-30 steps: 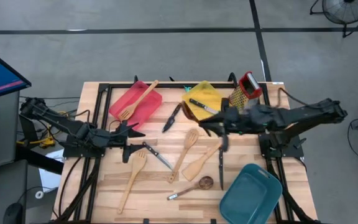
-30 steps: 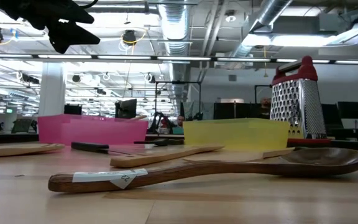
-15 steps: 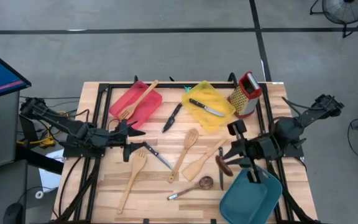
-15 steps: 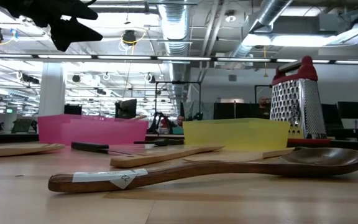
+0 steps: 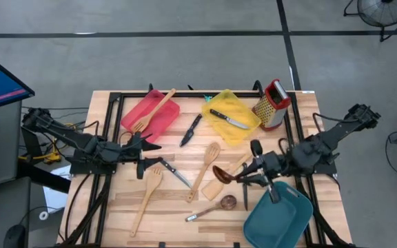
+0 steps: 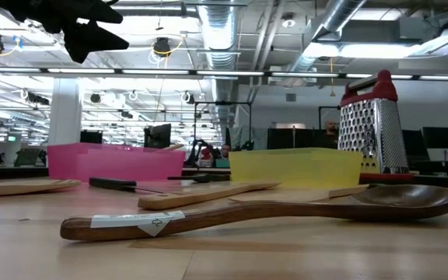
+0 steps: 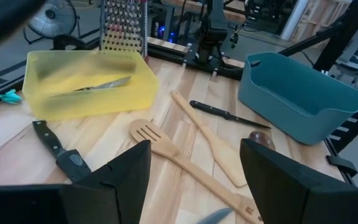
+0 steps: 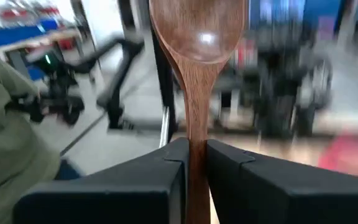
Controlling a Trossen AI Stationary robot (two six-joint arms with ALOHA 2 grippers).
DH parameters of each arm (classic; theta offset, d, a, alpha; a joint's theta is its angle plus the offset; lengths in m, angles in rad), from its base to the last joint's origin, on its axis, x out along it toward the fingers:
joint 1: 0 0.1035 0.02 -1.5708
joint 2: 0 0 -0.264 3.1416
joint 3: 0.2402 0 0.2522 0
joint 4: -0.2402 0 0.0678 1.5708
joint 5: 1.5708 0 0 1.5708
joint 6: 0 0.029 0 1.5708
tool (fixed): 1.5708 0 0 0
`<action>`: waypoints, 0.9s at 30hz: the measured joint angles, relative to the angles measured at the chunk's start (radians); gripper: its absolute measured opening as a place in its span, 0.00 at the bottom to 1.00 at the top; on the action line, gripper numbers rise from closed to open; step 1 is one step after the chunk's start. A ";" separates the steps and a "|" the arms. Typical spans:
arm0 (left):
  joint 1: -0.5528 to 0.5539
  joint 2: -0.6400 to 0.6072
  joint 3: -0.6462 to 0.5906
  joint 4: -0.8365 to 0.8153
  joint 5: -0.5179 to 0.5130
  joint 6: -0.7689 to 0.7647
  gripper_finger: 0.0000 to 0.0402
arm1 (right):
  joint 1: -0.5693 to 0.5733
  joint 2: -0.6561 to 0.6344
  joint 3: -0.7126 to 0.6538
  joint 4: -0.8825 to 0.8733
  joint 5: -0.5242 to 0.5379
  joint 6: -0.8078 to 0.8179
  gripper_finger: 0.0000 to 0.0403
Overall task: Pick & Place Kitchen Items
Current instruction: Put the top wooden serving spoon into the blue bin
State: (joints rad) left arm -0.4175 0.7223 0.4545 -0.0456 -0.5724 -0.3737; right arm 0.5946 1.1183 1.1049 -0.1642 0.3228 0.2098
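Observation:
My right gripper (image 5: 251,173) is shut on a dark wooden spoon (image 5: 222,173), above the table's right half beside the teal tray (image 5: 281,220). The spoon's bowl (image 8: 197,28) points toward the table's left, over a pale wooden spatula (image 5: 220,186). My left gripper (image 5: 150,157) is open and empty at the table's left, above a black-handled knife (image 5: 176,173). Other utensils lie flat on the wood: a slotted turner (image 5: 147,196), a slotted spatula (image 5: 206,169), a knife (image 5: 191,129) and a small dark spoon (image 5: 216,207). My right gripper pinches the spoon's handle (image 8: 194,127) between its two fingers (image 8: 166,168). The handle runs along the fingers and the bowl sticks out ahead of them. The fingers come roughly level from the table's right. The spoon is lifted clear of the table.
A red tray (image 5: 158,118) holds a wooden turner at the far left. A yellow tray (image 5: 236,110) holds a knife, and the red-topped grater (image 5: 273,103) stands beside it. A knife (image 5: 245,193) lies near the teal tray. A person in green (image 8: 11,143) shows beyond the table.
My right gripper has drawn back from the yellow tray toward the table's near right, carrying the dark spoon. It has then turned, so the spoon's bowl now points toward the table's left, over the spatula.

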 joint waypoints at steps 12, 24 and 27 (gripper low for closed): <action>0.000 0.000 0.000 0.003 -0.005 0.003 0.57 | 0.180 0.021 0.001 -0.504 0.019 0.734 0.09; 0.000 0.000 0.000 0.004 -0.043 0.003 0.57 | 0.315 0.188 0.000 -0.763 -0.250 0.988 0.10; 0.000 0.000 0.000 0.004 -0.049 0.003 0.57 | 0.323 0.227 0.000 -0.764 -0.340 0.988 0.11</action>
State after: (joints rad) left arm -0.4175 0.7222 0.4545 -0.0418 -0.6215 -0.3705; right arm 0.9178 1.3454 1.1046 -0.9281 -0.0170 1.1976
